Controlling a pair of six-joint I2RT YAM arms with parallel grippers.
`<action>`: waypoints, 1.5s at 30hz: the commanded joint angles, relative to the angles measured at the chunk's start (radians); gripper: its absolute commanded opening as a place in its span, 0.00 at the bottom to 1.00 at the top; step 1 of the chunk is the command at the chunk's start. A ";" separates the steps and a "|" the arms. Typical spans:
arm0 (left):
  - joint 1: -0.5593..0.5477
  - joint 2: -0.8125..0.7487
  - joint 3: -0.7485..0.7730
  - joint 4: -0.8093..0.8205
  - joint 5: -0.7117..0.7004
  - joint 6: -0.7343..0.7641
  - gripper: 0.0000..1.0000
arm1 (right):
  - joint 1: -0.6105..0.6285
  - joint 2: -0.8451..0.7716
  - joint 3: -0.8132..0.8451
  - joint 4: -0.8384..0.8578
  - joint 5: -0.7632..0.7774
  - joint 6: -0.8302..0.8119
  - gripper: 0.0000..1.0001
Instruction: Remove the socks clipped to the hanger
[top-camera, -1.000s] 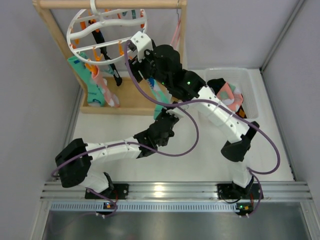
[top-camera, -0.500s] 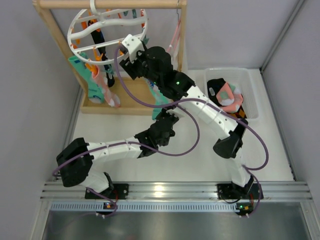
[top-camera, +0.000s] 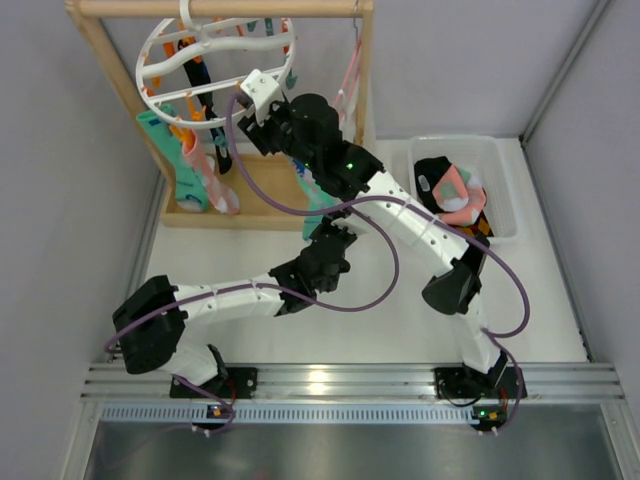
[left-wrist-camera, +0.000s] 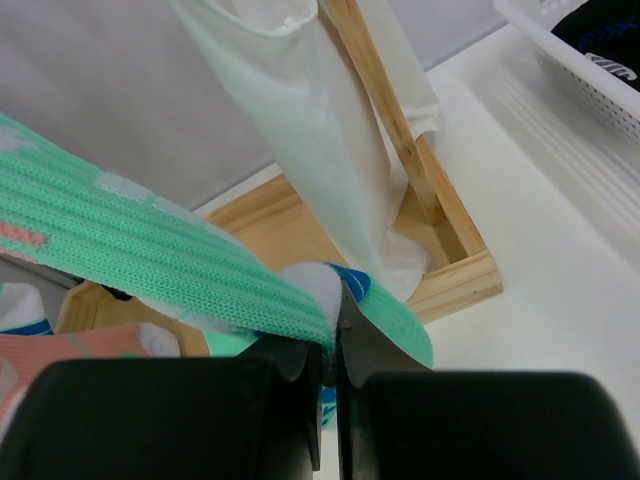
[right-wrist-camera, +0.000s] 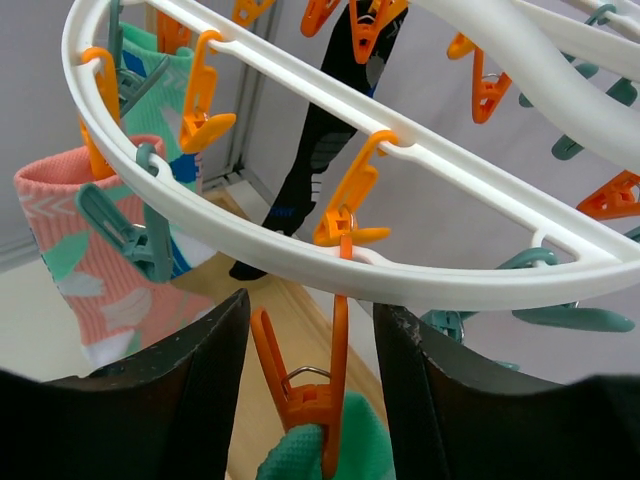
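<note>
White bin at the tabletop's far-right corner holds black and salmon socks. Left fingers clench a mint-teal sock; right fingers are spread around an orange clip.

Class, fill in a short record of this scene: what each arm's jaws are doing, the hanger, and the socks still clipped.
Left jaws: shut on the mint-teal sock
Right jaws: open, either side of an orange clip
Clip's hold: pinching mint-teal fabric
Hanger: hung from the wooden rack
Still clipped: salmon-pink sock, black sock
</note>
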 joint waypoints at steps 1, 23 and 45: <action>-0.005 -0.026 -0.006 0.034 0.008 -0.013 0.00 | -0.007 -0.027 0.024 0.105 -0.033 0.008 0.51; 0.001 -0.273 -0.165 -0.133 0.079 -0.379 0.00 | -0.003 -0.112 -0.116 0.159 -0.086 0.087 0.46; -0.001 -0.828 -0.293 -0.512 0.520 -0.754 0.00 | 0.020 -0.843 -0.829 0.013 -0.131 0.264 0.99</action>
